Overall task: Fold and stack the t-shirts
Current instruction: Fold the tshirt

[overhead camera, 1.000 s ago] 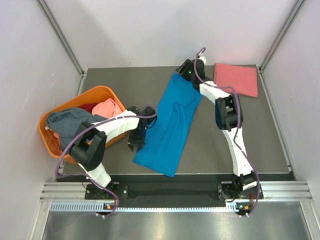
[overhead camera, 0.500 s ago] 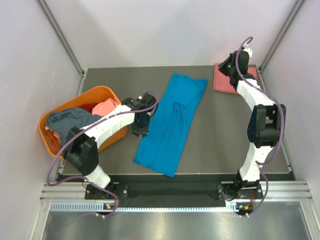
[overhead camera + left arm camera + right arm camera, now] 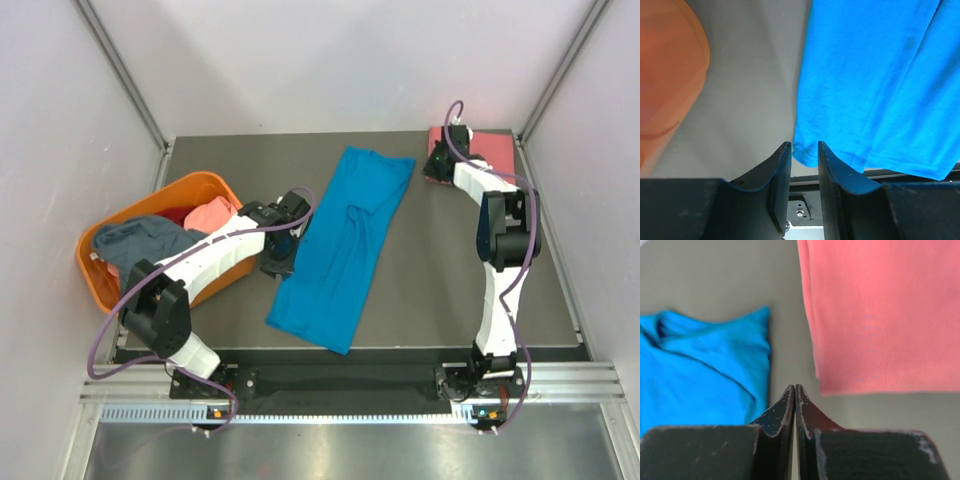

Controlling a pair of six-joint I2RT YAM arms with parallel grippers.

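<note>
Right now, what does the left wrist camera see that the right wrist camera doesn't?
Only the left wrist view shows the orange basket and the left fingers, standing apart. Only the right wrist view shows the folded pink t-shirt and the right fingers, pressed shut on nothing. Both show the blue t-shirt lying on the grey table.

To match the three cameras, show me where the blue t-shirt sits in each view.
Top external: blue t-shirt lies mid-table, slanting far right to near left.
Left wrist: blue t-shirt fills the upper right.
Right wrist: blue t-shirt lower left, beside the pink t-shirt.
Shared landmark: the grey table under it.
</note>
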